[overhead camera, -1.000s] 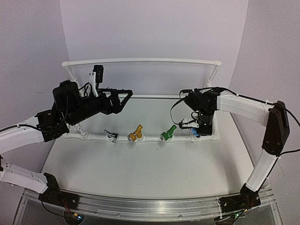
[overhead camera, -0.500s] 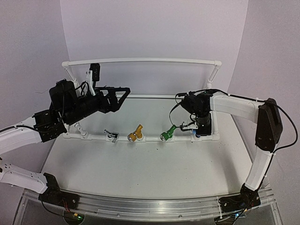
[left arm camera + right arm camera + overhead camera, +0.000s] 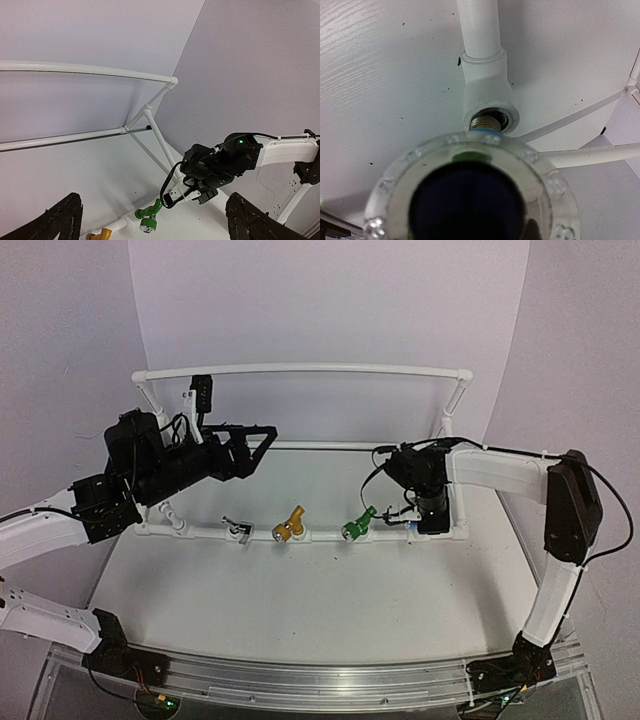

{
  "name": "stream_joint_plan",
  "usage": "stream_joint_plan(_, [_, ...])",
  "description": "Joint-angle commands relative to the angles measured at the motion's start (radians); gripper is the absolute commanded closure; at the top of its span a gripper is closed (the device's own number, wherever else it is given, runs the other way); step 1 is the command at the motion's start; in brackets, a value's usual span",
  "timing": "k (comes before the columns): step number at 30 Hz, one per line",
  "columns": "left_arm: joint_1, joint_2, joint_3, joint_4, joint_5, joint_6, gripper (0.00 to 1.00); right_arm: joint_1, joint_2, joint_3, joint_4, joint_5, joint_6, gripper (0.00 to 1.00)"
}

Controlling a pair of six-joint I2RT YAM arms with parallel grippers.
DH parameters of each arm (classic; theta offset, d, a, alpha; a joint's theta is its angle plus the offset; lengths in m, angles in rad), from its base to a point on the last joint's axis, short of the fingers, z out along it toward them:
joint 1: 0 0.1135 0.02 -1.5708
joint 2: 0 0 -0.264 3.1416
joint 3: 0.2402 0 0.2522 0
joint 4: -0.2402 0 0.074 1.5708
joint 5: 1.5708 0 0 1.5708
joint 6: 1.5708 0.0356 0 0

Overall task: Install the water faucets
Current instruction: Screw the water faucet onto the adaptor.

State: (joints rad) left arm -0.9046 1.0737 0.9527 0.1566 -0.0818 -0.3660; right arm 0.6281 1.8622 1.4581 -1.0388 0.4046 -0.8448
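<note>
Right arm point(image 3: 500, 468) has folded in and sunk a touch, bringing the blue faucet point(image 3: 413, 525) to the right end of the front pipe point(image 3: 320, 536). And it's lined up! From my wrist, the threaded tip sits at the mouth of the white elbow fitting point(image 3: 487, 97). That's the last one, I reckon, since the silver faucet point(image 3: 238, 529), yellow faucet point(image 3: 288, 525) and green faucet point(image 3: 357, 524) already stand along the pipe. My right jaws are clamped on the blue faucet, forearm reaching in level, wrist bent down over the worktop point(image 3: 300, 610). Left arm point(image 3: 160, 475) rose slightly and hangs high, its jaws wide apart and holding nothing.
</note>
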Motion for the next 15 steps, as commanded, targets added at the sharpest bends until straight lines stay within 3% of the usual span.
stream_joint_plan(1, [0.005,-0.023,0.001,0.003,-0.013,0.012,0.00,-0.001,-0.006,-0.025,0.037,0.016,-0.015,1.00])
stream_joint_plan(15, [0.006,-0.023,0.000,0.001,-0.015,0.015,0.00,0.006,-0.082,-0.131,0.205,0.054,-0.048,1.00])
